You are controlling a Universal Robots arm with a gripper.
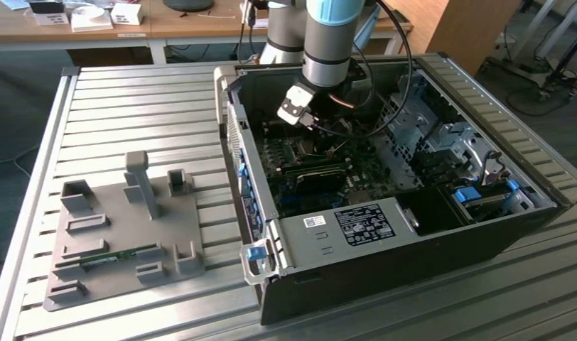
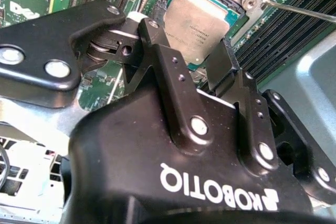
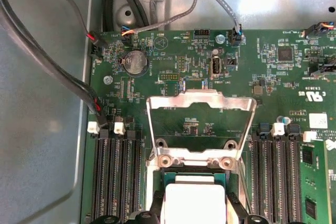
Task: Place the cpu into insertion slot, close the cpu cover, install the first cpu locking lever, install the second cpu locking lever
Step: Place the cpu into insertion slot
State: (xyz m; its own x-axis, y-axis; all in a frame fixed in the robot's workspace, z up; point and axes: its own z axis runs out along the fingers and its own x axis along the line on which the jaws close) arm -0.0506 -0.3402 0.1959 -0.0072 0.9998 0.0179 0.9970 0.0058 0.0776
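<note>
One silvery cpu — square, flat.

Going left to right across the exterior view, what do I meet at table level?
Grey slotted fixture plate → blue latch → green motherboard → blue drive-bay clips.

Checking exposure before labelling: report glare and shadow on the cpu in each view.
First wrist view: the cpu is washed out to near white by glare, and the open cpu cover shines brightly; second wrist view: the cpu is evenly lit and grey; exterior view: the inside of the computer case lies in shade.
</note>
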